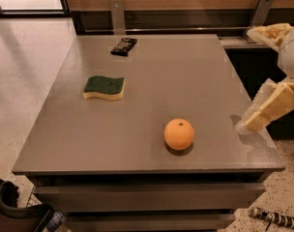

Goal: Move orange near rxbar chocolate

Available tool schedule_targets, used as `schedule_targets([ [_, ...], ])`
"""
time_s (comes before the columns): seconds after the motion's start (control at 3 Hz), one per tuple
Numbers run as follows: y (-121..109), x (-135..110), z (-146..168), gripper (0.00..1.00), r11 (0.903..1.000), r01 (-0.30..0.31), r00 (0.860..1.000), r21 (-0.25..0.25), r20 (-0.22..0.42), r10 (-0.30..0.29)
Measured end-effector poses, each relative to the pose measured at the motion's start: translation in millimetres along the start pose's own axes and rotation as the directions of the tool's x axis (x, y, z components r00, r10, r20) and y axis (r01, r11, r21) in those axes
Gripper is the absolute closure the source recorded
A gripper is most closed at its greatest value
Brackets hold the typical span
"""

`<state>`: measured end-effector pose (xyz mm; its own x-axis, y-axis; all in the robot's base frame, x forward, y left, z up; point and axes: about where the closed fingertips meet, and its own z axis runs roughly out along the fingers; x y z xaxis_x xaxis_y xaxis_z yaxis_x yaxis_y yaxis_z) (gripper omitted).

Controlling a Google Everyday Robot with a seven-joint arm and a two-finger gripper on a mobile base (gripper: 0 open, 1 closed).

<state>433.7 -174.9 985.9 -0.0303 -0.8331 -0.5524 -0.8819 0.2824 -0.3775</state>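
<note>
Camera view, sole view on record. Orange (pixel 179 133) sat on the grey table (pixel 185 71) near its 6 o'clock edge, dimple up, with nothing touching it. Rxbar chocolate (pixel 124 46) lay flat near the 12 o'clock edge, at about 11 o'clock from the orange and well apart from it. A green-topped sponge (pixel 104 87) lay off toward 10 o'clock of the fruit.

Judgement: approach step in hand, grasp not yet made. Next move would call for travel toward 9 o'clock, a descent over the fruit and a centred grasp (a round body, liable to roll if nudged), then a carry toward 11 o'clock.

Gripper (pixel 251 122) hung at the table's 3 o'clock edge, at 3 o'clock from the orange and apart from it. It appeared to hold nothing. It stood fully open.
</note>
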Motion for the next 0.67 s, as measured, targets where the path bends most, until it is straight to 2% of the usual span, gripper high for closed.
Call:
schedule_targets([
  [0.33,19.7,-0.9,34.7,0.00,0.9962,-0.050,0.977,-0.071,0.204,0.063],
  [0.67,37.2,-19.5,45.9,0.00,0.9886,-0.082,0.925,-0.126,0.361,0.123],
])
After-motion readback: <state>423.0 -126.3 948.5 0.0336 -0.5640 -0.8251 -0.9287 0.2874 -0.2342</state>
